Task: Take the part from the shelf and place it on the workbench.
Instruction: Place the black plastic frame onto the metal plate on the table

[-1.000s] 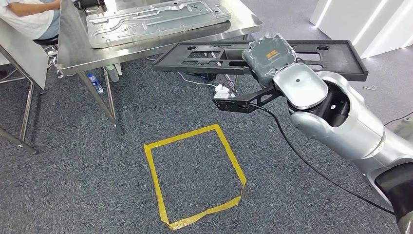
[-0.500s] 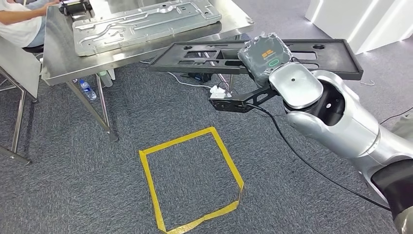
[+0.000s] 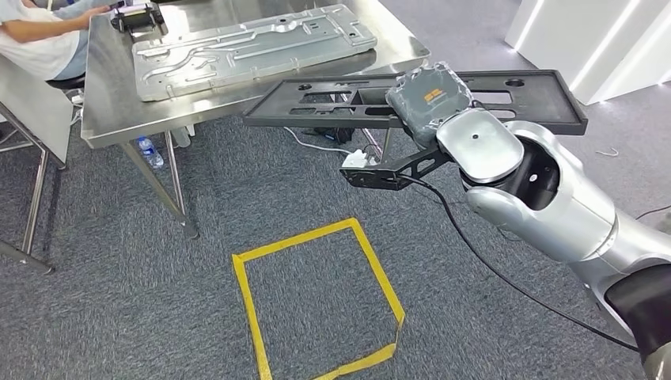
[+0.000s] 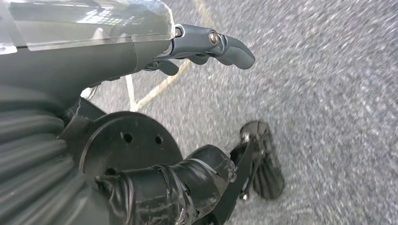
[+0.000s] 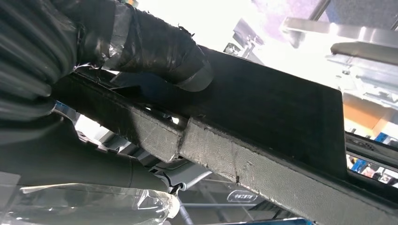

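My right hand (image 3: 431,95), under a grey cover, grips a long black flat part (image 3: 332,99) with several cut-outs and holds it level above the carpet. One end of the part reaches to the near edge of the steel workbench (image 3: 119,111), which stands at the upper left. In the right wrist view the taped thumb (image 5: 155,47) presses on the part's black underside (image 5: 272,112). My left hand (image 4: 141,51) hangs over the carpet with its fingers (image 4: 220,44) apart from the thumb and nothing in it.
A large ribbed metal plate (image 3: 253,43) lies on the workbench. A person (image 3: 39,32) sits at its far left corner. A yellow tape square (image 3: 245,293) marks the carpet below. A water bottle (image 3: 150,152) and a power strip (image 3: 358,158) lie under the bench. White panels (image 3: 601,39) stand at the right.
The whole view has swayed left and then back right, so the camera has moved. My right hand still holds the black part in the same way.
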Robot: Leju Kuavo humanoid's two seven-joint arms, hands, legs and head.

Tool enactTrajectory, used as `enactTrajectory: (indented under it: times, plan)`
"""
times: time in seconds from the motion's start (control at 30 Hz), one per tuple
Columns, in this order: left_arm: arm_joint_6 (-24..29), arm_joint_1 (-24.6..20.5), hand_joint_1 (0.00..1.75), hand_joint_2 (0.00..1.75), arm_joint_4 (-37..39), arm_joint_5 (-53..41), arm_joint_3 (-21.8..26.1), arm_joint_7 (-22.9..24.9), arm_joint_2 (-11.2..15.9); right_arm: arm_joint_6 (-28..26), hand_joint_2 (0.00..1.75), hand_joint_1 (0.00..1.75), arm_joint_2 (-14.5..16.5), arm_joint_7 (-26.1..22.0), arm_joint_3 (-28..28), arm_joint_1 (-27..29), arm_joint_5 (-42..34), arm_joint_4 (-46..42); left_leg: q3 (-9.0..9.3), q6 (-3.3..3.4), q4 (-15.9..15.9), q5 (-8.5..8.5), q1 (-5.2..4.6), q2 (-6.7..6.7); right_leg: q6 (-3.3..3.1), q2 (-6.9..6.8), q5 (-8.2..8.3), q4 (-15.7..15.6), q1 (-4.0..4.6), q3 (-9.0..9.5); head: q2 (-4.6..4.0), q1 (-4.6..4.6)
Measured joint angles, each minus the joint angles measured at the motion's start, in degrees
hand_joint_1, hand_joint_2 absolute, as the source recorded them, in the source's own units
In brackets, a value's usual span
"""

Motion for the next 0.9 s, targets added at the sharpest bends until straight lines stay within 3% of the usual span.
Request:
enactTrajectory:
  times: [0.03,0.1,0.17,0.23,0.3,0.37,0.43,0.47,0.5,0.57,0.63,0.7,0.8,0.83,0.9]
  plan:
    - [0.04,0.01,0.00,1.75,0.00,0.07,0.00,0.00,0.02,0.10,1.75,1.75,0.01,0.01,0.01,0.01,0.10,0.07,0.49,-0.47,0.45,-0.79,0.07,-0.03,0.17,-0.17,1.95,-3.01,-0.07,0.70,0.00,0.08]
    - [0.15,-0.07,0.00,1.75,-0.01,0.15,0.00,0.00,0.06,0.33,1.75,1.75,0.02,-0.01,0.05,-0.01,0.27,0.19,0.63,-1.44,1.18,-2.13,0.06,0.01,-0.43,-0.37,3.71,-6.17,0.16,1.43,0.00,0.21]
    - [0.27,-0.15,0.00,1.75,-0.02,0.16,0.00,-0.01,0.07,0.48,1.75,1.75,0.00,-0.01,0.10,0.08,0.36,0.30,0.63,-2.16,1.34,-2.75,-0.04,0.13,-1.79,-0.18,3.12,-5.85,0.39,1.36,0.00,0.34]
    - [0.34,-0.16,0.00,1.75,-0.01,0.15,0.00,-0.02,0.08,0.50,1.75,1.75,-0.01,0.02,0.11,0.10,0.43,0.32,0.24,-2.70,2.84,-3.02,0.08,0.19,-2.68,0.08,2.89,-5.94,0.28,1.85,0.00,0.34]
    - [0.38,-0.22,0.00,1.75,0.00,0.15,0.00,-0.02,0.09,0.53,1.75,1.75,-0.01,0.03,0.11,-0.03,0.49,0.29,-2.94,-3.12,8.17,-3.71,0.24,0.19,-3.24,0.20,2.41,-6.16,0.35,2.68,0.00,0.30]
    - [0.44,-0.23,0.00,1.75,0.00,0.16,0.00,-0.02,0.09,0.70,1.75,1.75,0.01,0.03,0.11,0.03,0.53,0.31,-7.88,-3.37,14.81,-5.92,0.26,0.19,-3.54,0.27,1.69,-6.29,0.60,3.59,0.00,0.32]
    - [0.52,-0.18,0.00,1.75,-0.01,0.16,0.00,-0.02,0.09,0.88,1.75,1.75,0.05,0.01,0.11,0.21,0.53,0.32,-11.24,-3.17,17.31,-7.67,0.17,0.18,-3.67,0.41,0.70,-6.29,0.99,4.94,0.00,0.32]
    - [0.57,-0.15,0.00,1.75,-0.01,0.17,0.00,-0.02,0.09,0.92,1.75,1.75,0.07,0.00,0.11,0.27,0.50,0.32,-11.75,-2.85,16.27,-7.20,0.08,0.16,-3.73,0.47,0.15,-6.30,1.22,5.75,0.00,0.31]
    - [0.66,-0.15,0.00,1.75,-0.01,0.22,0.00,-0.07,0.09,0.94,1.75,1.75,0.08,0.00,0.11,0.29,0.48,0.32,-11.49,-2.34,13.64,-5.30,-0.07,0.15,-3.79,0.51,-0.44,-6.32,1.51,6.64,0.00,0.32]
    - [0.91,-0.13,0.00,1.75,-0.01,0.37,0.00,-0.25,0.17,0.95,1.75,1.75,0.08,0.00,0.12,0.30,0.43,0.37,-10.07,-0.87,7.12,0.92,-0.67,-0.18,-3.93,0.62,-1.41,-6.54,1.84,8.12,0.00,0.49]
    - [1.19,-0.16,0.00,1.75,-0.02,0.62,0.00,-0.44,0.31,0.93,1.75,1.75,0.09,0.00,0.16,0.34,0.36,0.49,-9.18,0.57,3.39,4.99,-1.43,-0.73,-3.69,0.95,-1.93,-6.96,1.53,8.83,0.00,0.67]
    - [1.45,-0.18,0.00,1.75,-0.02,0.83,0.01,-0.56,0.35,0.86,1.75,1.75,0.11,0.00,0.20,0.48,0.27,0.62,-8.40,1.30,2.11,5.57,-1.98,-0.90,-3.03,1.34,-2.13,-7.82,1.12,9.36,0.00,0.44]
    - [1.68,-0.19,0.00,1.75,-0.02,0.90,0.02,-0.72,0.23,0.70,1.75,1.75,0.04,0.02,0.16,0.38,0.25,0.68,-5.37,1.51,-1.52,6.48,-1.43,-0.47,-2.43,1.02,-3.17,-7.16,1.25,9.71,0.00,0.42]
    - [1.68,-0.28,0.00,1.75,-0.02,0.91,0.01,-0.72,0.15,0.64,1.75,1.75,0.01,0.03,0.15,0.22,0.24,0.69,-4.56,1.45,-2.34,6.57,-1.15,-0.32,-2.33,0.77,-4.23,-4.69,1.26,8.44,0.00,0.63]
    - [1.66,-0.42,0.00,1.75,-0.02,0.92,0.00,-0.71,0.03,0.58,1.75,1.75,-0.02,0.03,0.16,0.17,0.16,0.74,-3.80,1.40,-2.55,6.01,-1.03,-0.26,-1.80,0.60,-6.43,2.43,1.12,3.94,0.00,0.88]
